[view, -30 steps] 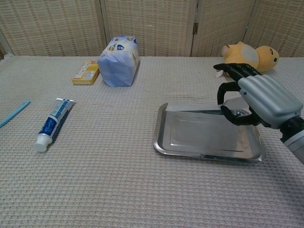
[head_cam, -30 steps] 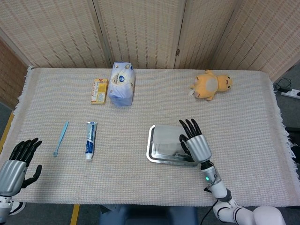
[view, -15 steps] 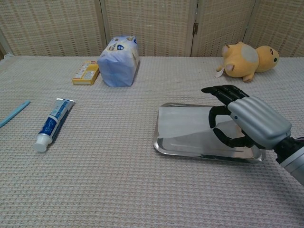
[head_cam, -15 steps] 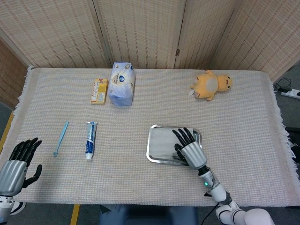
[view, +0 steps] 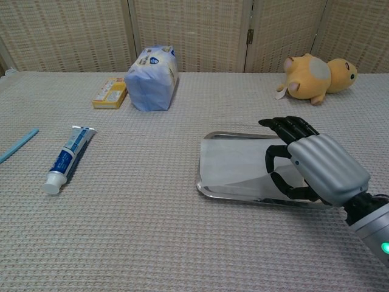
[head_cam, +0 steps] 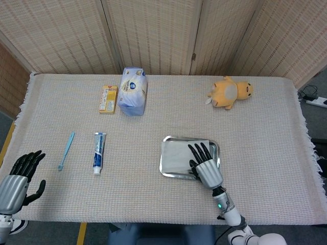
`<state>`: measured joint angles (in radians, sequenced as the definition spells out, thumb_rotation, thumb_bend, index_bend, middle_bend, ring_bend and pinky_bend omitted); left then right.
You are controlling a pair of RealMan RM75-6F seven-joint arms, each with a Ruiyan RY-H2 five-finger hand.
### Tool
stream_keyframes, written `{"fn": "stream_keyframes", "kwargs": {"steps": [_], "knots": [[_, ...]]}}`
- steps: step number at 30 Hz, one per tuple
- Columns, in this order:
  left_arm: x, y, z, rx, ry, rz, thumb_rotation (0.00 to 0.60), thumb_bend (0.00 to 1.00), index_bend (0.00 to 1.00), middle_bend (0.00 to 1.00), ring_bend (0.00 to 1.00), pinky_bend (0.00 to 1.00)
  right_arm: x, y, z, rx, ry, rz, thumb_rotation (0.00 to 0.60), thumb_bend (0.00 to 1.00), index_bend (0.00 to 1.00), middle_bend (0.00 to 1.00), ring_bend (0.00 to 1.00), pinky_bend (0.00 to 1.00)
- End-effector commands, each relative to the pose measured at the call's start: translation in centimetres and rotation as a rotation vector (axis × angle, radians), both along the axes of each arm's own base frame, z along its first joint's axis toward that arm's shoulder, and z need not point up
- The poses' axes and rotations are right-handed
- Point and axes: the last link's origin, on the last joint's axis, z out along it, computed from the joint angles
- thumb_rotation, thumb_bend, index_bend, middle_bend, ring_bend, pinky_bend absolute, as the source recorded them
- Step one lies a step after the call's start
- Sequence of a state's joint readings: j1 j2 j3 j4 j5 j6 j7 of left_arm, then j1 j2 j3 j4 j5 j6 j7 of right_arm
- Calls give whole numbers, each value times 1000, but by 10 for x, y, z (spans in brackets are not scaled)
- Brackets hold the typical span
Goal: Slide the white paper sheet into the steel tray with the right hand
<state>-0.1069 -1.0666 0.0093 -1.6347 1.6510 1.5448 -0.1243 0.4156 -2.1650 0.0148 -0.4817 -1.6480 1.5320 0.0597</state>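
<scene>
The steel tray (head_cam: 216,146) (view: 205,187) sits on the cloth right of centre. The white paper sheet (head_cam: 176,153) (view: 234,159) lies inside it, covering the left and middle of the floor. My right hand (head_cam: 205,167) (view: 317,168) reaches over the tray's right half with its fingers stretched out above the sheet and the thumb curled underneath. The sheet's near right corner rises to the thumb and looks pinched there; the hand hides the contact itself. My left hand (head_cam: 19,178) hangs off the table's near left corner, fingers apart, holding nothing.
A toothpaste tube (head_cam: 99,152) (view: 67,157) and a blue toothbrush (head_cam: 66,150) (view: 18,145) lie at the left. A tissue pack (head_cam: 133,91) (view: 152,78) and a small yellow box (head_cam: 108,98) (view: 110,92) stand at the back. A yellow plush toy (head_cam: 231,93) (view: 316,72) is at the back right.
The sheet went from being held above the tray to lying inside the tray. My right hand drew back toward the near edge with it. The left hand stayed still.
</scene>
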Motion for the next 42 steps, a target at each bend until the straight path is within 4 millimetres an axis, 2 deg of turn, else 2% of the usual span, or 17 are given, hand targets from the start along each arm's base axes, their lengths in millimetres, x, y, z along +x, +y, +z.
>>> {"fn": "stream_keyframes", "kwargs": {"steps": [1, 13, 28, 29, 34, 37, 42], "knots": [[1, -2, 2, -3, -9, -8, 600, 581, 0, 76, 0, 101, 4, 6, -2, -49, -18, -48, 600, 544, 596, 91, 0, 0], [3, -8, 8, -9, -33, -39, 600, 581, 0, 76, 0, 101, 16, 27, -10, -116, 36, -147, 600, 544, 596, 101, 0, 0], [2, -8, 9, 6, -20, -27, 600, 582, 0, 76, 0, 108, 26, 26, -21, -62, 30, -157, 600, 545, 593, 102, 0, 0], [2, -8, 9, 7, -19, -27, 600, 582, 0, 76, 0, 109, 26, 26, -21, -61, 33, -154, 600, 544, 572, 96, 0, 0], [1, -8, 9, 7, -15, -24, 600, 585, 0, 76, 0, 111, 24, 26, -15, -58, 19, -129, 600, 545, 258, 7, 0, 0], [1, -8, 8, 7, -13, -25, 600, 586, 0, 76, 0, 112, 24, 27, -13, -56, 27, -119, 600, 544, 111, 0, 0, 0], [1, -8, 8, 7, -9, -24, 600, 588, 0, 76, 0, 113, 22, 27, -11, -31, 56, -141, 600, 545, 3, 0, 0, 0]]}}
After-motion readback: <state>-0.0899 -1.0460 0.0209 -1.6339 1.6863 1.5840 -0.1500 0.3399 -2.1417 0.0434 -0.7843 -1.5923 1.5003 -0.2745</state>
